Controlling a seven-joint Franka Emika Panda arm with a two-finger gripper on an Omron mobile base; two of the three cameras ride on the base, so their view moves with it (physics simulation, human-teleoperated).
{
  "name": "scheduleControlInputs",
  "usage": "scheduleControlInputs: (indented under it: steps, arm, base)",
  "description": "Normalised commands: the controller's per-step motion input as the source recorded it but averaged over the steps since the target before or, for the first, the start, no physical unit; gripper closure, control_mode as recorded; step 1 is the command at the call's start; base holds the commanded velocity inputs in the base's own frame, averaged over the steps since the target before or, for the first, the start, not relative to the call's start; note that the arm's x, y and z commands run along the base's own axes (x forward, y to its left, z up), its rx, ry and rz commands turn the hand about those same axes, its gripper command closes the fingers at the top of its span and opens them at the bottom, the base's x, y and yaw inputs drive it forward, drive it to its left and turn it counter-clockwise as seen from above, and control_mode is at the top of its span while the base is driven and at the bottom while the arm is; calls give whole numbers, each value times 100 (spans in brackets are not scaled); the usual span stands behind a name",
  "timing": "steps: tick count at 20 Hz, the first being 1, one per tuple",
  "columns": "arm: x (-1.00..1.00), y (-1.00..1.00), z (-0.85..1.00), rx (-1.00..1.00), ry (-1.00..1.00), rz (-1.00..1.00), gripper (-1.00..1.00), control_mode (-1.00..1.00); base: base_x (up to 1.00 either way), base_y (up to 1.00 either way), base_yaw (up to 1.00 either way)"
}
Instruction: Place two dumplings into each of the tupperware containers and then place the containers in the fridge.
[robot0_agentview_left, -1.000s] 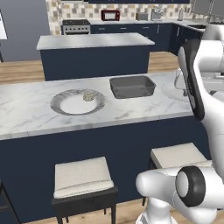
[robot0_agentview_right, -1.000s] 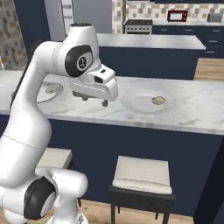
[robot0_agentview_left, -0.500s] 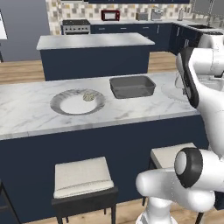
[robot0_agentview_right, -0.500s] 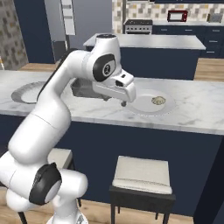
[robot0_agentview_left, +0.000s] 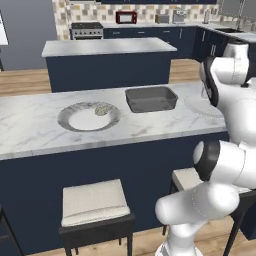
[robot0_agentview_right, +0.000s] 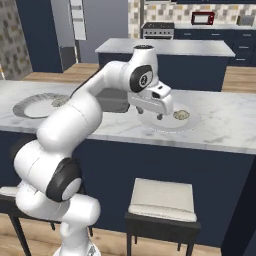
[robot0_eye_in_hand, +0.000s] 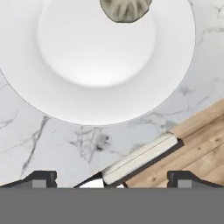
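Note:
My gripper (robot0_agentview_right: 159, 114) hangs open over the right-hand round plate (robot0_agentview_right: 197, 122), just left of the dumpling (robot0_agentview_right: 181, 115) lying on it. Seen from the hand, that plate (robot0_eye_in_hand: 109, 87) lies below, the dumpling (robot0_eye_in_hand: 126, 8) sits at the top edge, and nothing is between the fingertips (robot0_eye_in_hand: 41, 178). A second dumpling (robot0_agentview_left: 101, 110) rests on the left plate (robot0_agentview_left: 75, 122). One grey tupperware container (robot0_agentview_left: 151, 98) stands between the plates, partly behind my arm (robot0_agentview_right: 112, 101). A tall grey front at the far back left (robot0_agentview_left: 25, 35) looks like the fridge.
The marble counter (robot0_agentview_left: 30, 135) has stools (robot0_agentview_left: 95, 202) tucked under its near edge; one stool (robot0_eye_in_hand: 140, 159) and wood floor show in the hand view. A second island (robot0_agentview_left: 105, 47) and a stove stand behind.
The arm has swung right, from above the container to over the right plate. The jaws stayed open. Plates, dumplings and container have not moved.

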Motion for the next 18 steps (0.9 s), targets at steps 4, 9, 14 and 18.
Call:
scheduleControlInputs:
  steps: [4, 9, 14, 18]
  arm:
    - [53, -49, -44, 1, 0, 0, -100, -100]
    - [66, -14, -20, 0, 0, 0, -100, -100]
    - [28, -43, 0, 0, 1, 0, -100, -100]
    - [14, -34, -12, 0, 0, 0, -100, -100]
  base:
    - [0, 0, 0]
    - [0, 0, 0]
    - [0, 0, 0]
    - [0, 0, 0]
